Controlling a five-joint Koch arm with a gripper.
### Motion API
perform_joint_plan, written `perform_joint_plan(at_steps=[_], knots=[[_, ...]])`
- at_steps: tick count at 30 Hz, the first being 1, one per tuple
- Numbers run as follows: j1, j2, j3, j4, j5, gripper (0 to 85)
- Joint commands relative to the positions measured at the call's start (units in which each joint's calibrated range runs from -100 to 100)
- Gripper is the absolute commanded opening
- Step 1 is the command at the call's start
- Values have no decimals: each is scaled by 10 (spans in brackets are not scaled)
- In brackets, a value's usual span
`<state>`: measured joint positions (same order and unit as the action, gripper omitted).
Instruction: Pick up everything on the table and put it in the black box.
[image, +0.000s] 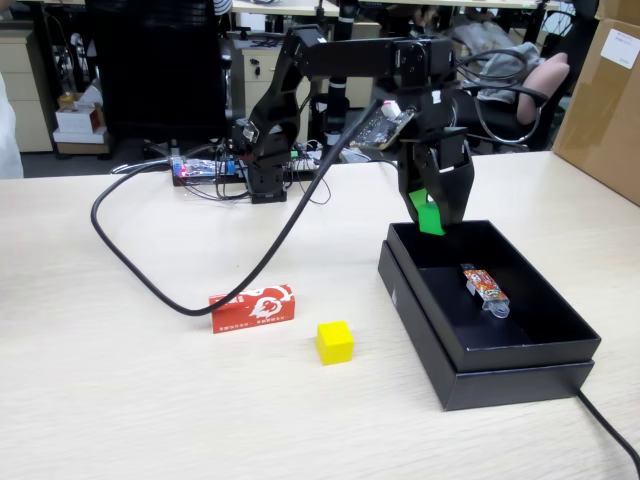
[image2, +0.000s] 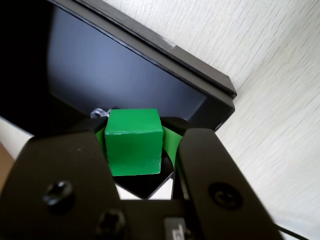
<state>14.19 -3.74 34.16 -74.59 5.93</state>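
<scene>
My gripper (image: 431, 214) is shut on the small green cube (image: 428, 214) and holds it in the air just above the far left corner of the black box (image: 520, 370). The wrist view shows the green cube (image2: 134, 142) clamped between the two black jaws of the gripper (image2: 135, 146), with the black box (image2: 165, 47) and its dark floor below. On the table (image: 120, 400), left of the box, lie the red carton (image: 252, 307) and the yellow cube (image: 335, 341).
A small colourful packet (image: 485, 288) lies inside the box. A thick black cable (image: 250, 270) loops over the table beside the red carton. Another cable (image: 610, 430) runs off at the lower right. A brown cardboard box (image: 600, 100) stands at the far right, and an electronics board (image: 205, 168) sits behind the arm.
</scene>
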Motion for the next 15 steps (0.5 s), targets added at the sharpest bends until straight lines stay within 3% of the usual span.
perform_joint_plan(at_steps=[1,5,7,8,13,14,15], knots=[[2,-1,50,1,-3,24],[-4,30,38,1,-4,27],[-8,37,28,1,-6,133],[-8,37,26,1,-6,145],[-10,32,20,1,-7,150],[-9,30,15,1,-7,242],[-8,28,10,1,-7,271]])
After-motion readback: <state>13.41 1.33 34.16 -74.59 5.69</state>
